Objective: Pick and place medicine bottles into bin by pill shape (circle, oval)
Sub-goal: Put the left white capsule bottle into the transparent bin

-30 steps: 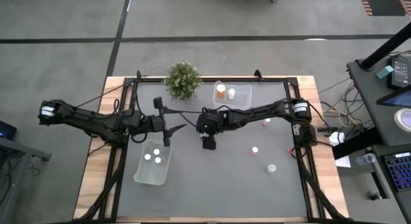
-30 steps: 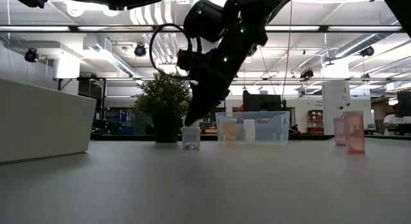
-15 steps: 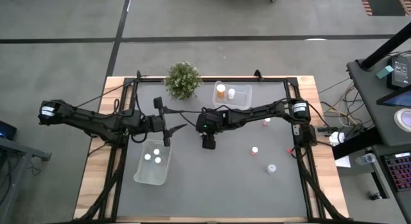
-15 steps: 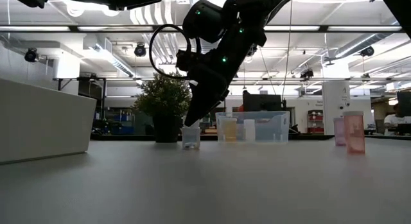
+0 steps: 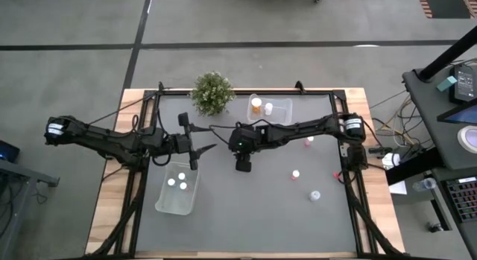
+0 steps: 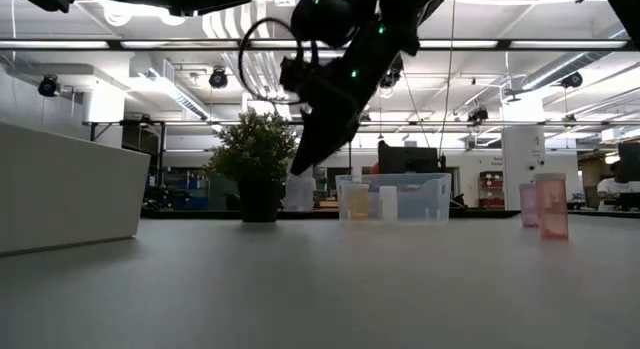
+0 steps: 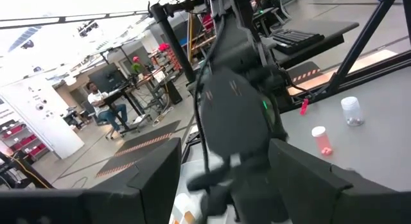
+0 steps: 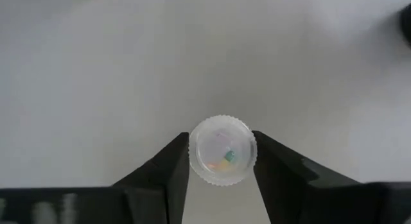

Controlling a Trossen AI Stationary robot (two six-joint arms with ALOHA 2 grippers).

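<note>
- A medicine bottle (image 8: 222, 149) is held between the two dark fingers of the right gripper (image 5: 243, 165), just left of the middle of the high view; in the right wrist view its ribbed white cap is seen from above, with the jaws closed against both sides of it.
- In the low view the same bottle (image 6: 297, 192) is seen hanging clear of the desk (image 5: 253, 208) beneath the dark arm, left of centre.
- It is judged to be light and rigid, with a smooth round body that could slip or twist; the ribbed cap gives the better hold, and a grip across its full width, as shown, is thought the safest.
- A clear bin (image 5: 270, 109) is seen at the upper middle of the high view, with an orange bottle (image 5: 256, 105) and a white bottle (image 5: 268, 109) inside it.
- A second bin (image 5: 178, 190) lies at lower left, with several white-capped bottles in it.
- Three more bottles are left on the desk right of centre: a pink one (image 5: 308, 143), another pink one (image 5: 296, 173) and a pale one (image 5: 315, 194).
- The left gripper (image 5: 200, 150) is held above the desk near the second bin; its jaws are spread apart and nothing is held.
- A green plant (image 5: 212, 92) stands at the upper left of the desk.
</note>
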